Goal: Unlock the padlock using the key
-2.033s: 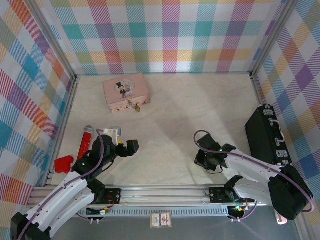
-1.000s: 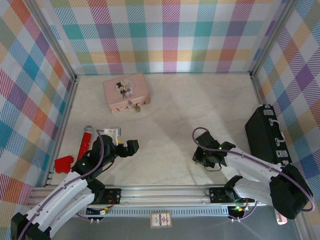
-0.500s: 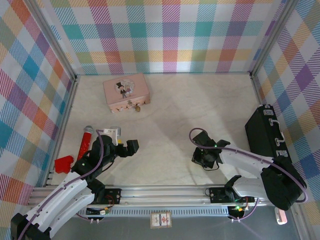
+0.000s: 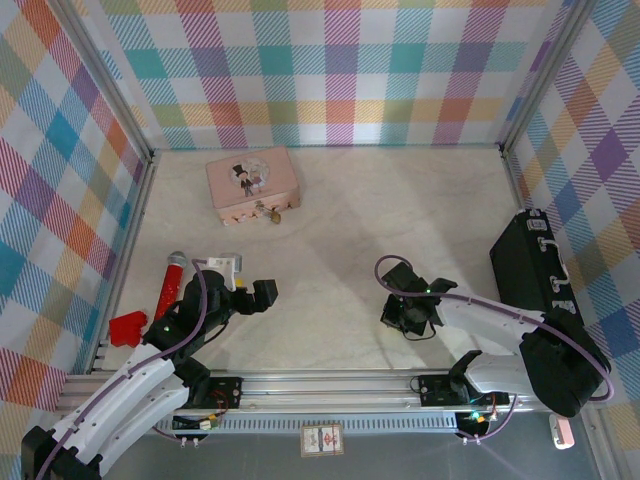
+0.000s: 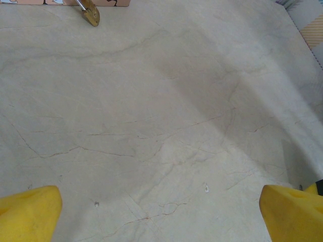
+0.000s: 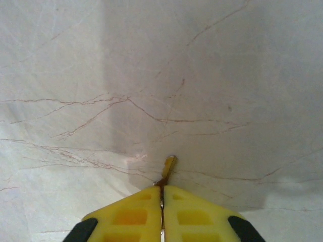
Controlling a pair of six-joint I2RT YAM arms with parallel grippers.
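Observation:
The small brass padlock (image 4: 275,214) hangs at the front edge of the pink case (image 4: 252,182) at the back left; the left wrist view shows the padlock (image 5: 91,16) at the top left. My right gripper (image 6: 162,187) is almost shut on the key (image 6: 169,165), whose thin tip sticks out past the yellow fingertips just above the table. In the top view the right gripper (image 4: 400,315) hangs low over the table right of centre. My left gripper (image 4: 255,292) stands open at the near left, with bare table between its yellow fingers (image 5: 28,214).
A red microphone-like stick (image 4: 170,285) and a red block (image 4: 127,328) lie by the left wall. A black case (image 4: 535,280) stands along the right wall. Checked walls enclose the marble-patterned table (image 4: 380,200).
The right gripper's jaws have closed almost fully on the key, and the arm has shifted a little to the left. The left arm has not moved.

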